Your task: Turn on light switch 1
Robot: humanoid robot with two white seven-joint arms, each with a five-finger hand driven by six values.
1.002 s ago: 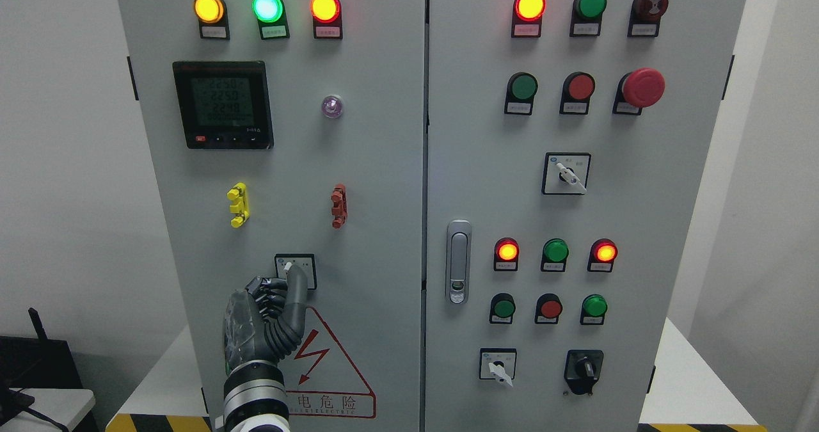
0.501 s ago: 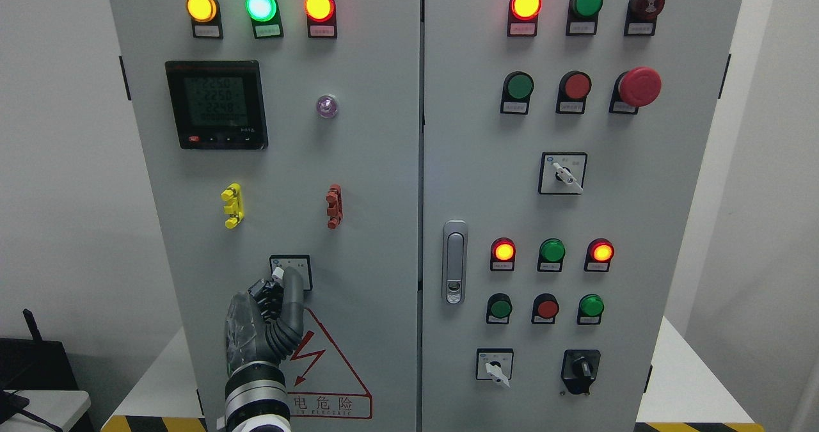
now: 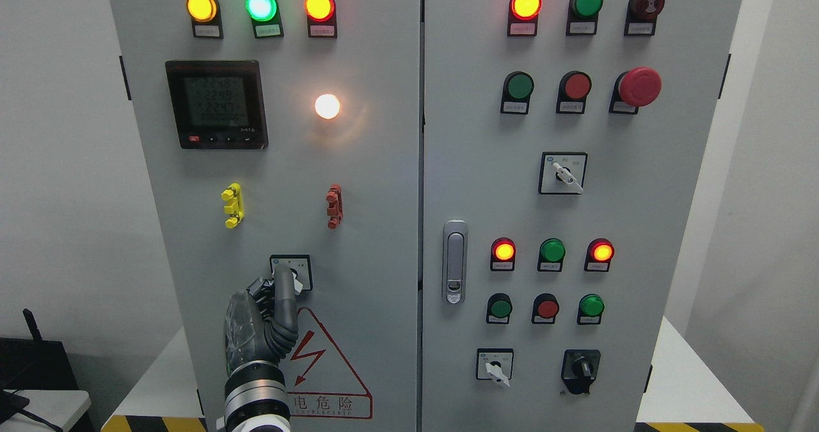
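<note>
My left hand [image 3: 265, 320] is up against the lower part of the left cabinet door [image 3: 377, 182], fingers curled together, with one extended finger [image 3: 283, 285] pressed on the white lever of the small rotary switch [image 3: 292, 272] in its black-framed plate. The switch sits directly above my palm, just over the red warning triangle [image 3: 326, 361]; its lever points down and to the right, lying beside my fingertip. Well above it, right of the meter display [image 3: 216, 104], the round lamp [image 3: 327, 105] glows bright white, so I judge the switch is on. Only a straight pull back from the door seems left. My right hand is out of view.
</note>
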